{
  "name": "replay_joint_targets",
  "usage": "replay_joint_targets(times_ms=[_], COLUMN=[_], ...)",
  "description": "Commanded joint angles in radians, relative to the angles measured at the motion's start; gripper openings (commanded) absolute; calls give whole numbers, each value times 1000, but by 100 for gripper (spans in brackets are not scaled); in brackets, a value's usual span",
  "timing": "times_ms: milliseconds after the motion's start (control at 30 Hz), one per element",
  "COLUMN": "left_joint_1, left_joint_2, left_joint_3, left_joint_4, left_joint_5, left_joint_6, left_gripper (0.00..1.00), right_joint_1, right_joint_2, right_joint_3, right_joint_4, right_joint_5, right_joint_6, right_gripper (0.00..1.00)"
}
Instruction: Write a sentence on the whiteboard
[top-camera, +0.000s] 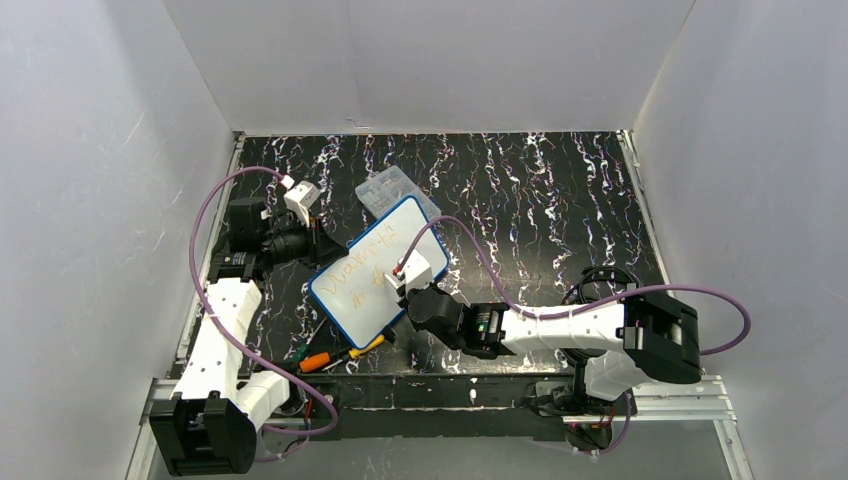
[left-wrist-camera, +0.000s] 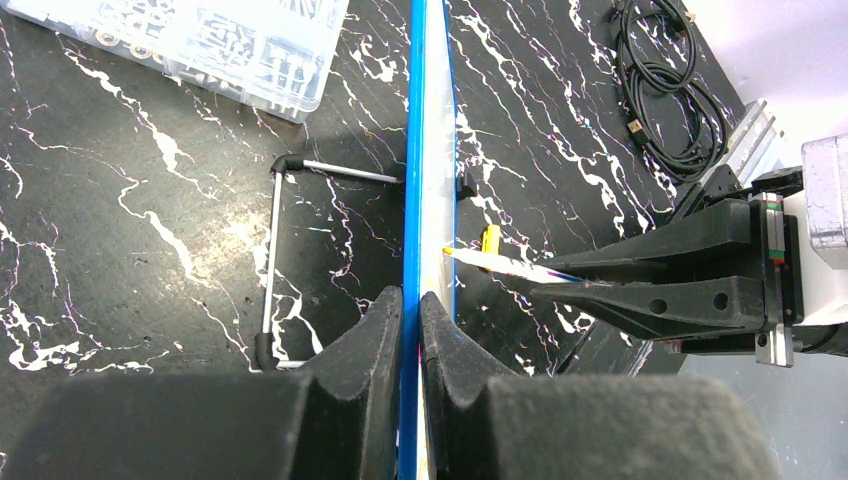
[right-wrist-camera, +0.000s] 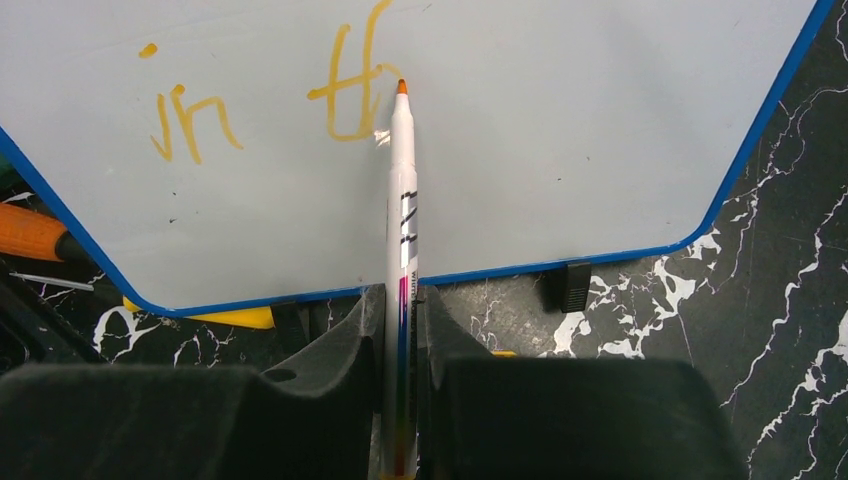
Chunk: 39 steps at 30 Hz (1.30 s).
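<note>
The whiteboard (top-camera: 375, 270) with a blue rim stands tilted at the table's middle left. My left gripper (left-wrist-camera: 411, 305) is shut on its edge (left-wrist-camera: 425, 150), which shows end-on in the left wrist view. My right gripper (right-wrist-camera: 400, 300) is shut on a white marker (right-wrist-camera: 402, 190) whose orange tip sits at the board face (right-wrist-camera: 560, 130) beside the orange lettering (right-wrist-camera: 350, 95) reading "in th". The top view shows two slanted lines of the sentence (top-camera: 362, 270) and the right gripper (top-camera: 405, 283) at the second line. The marker (left-wrist-camera: 500, 262) meets the board in the left wrist view.
A clear compartment box (top-camera: 390, 190) lies behind the board. Screwdrivers with orange and green handles (top-camera: 325, 358) lie by the board's near corner. A coiled black cable (top-camera: 605, 280) lies to the right. A metal rod stand (left-wrist-camera: 275, 260) lies left of the board.
</note>
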Motion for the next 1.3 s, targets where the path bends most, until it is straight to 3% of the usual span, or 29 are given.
replay_joint_targets(times_ms=[0,533,800,1267], left_joint_1=[-7,-7,-7,-7], left_joint_2=[-26,-29,-31,-28], left_joint_3=[-4,-4,-4,-5], left_joint_4=[-23,-23,-23,-23], left_joint_5=[34,34,32,32], left_joint_6=[4,4,3,2], left_gripper=[0,0,0,0], right_joint_1=[-1,2,0,-24], right_joint_2=[1,-10,-109,-22], right_joint_3=[4,-21,-16,12], right_joint_4=[-18,-45,-26,31], right_joint_5=[17,-11,41,-10], right_joint_6=[29,69,29,-26], right_gripper=[1,1,1,1])
